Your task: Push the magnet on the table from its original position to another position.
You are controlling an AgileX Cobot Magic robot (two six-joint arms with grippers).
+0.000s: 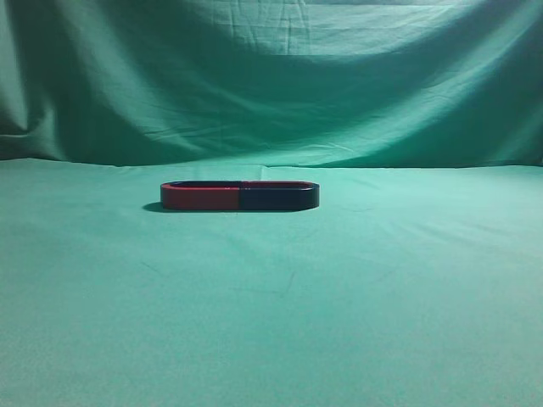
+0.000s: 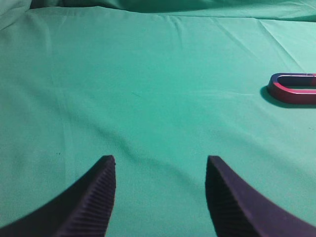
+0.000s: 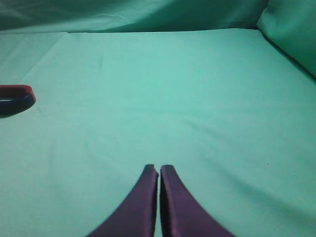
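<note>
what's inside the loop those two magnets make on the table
From the exterior view the navy magnet meets the red magnet, walls hiding the inside. The left wrist view shows only green cloth of the table within the red end; the rest is out of frame.

Exterior camera sits low, near desk (image 1: 271,322) height, facing the draped backdrop (image 1: 271,76) head-on. Left wrist camera looks forward and down over its pincer (image 2: 160,170), close to the cloth; right wrist camera likewise over its pincer (image 3: 159,170). All three views share the magnet pair (image 1: 240,196).
</note>
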